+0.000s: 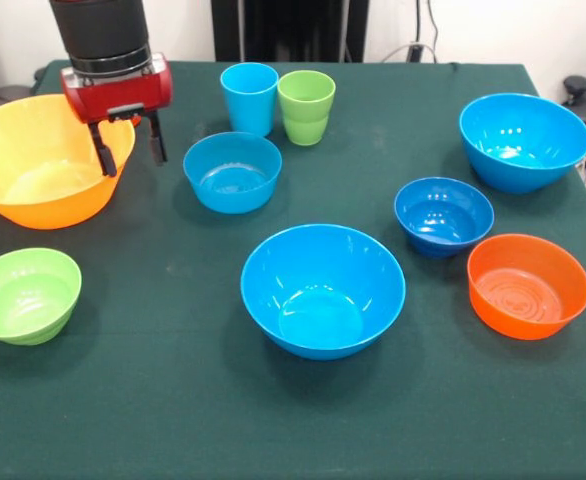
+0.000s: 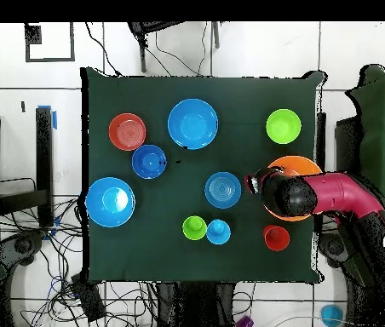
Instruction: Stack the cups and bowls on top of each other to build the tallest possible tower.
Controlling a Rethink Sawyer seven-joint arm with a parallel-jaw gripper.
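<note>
The bowls stood apart on the green table (image 1: 173,420), none stacked. The yellow-orange bowl (image 1: 33,165) was at one edge, and the gripper (image 1: 130,148) hung over its rim, fingers fully open and empty. The light blue cup (image 1: 248,97) touched the lime green cup (image 1: 306,106).

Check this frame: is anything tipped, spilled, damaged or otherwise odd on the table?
Nothing stands out. Every plastic bowl and cup sits upright and separate on the green cloth-covered table; nothing is stacked yet. The open tool hangs by the rim of the large yellow-orange plastic bowl.
</note>
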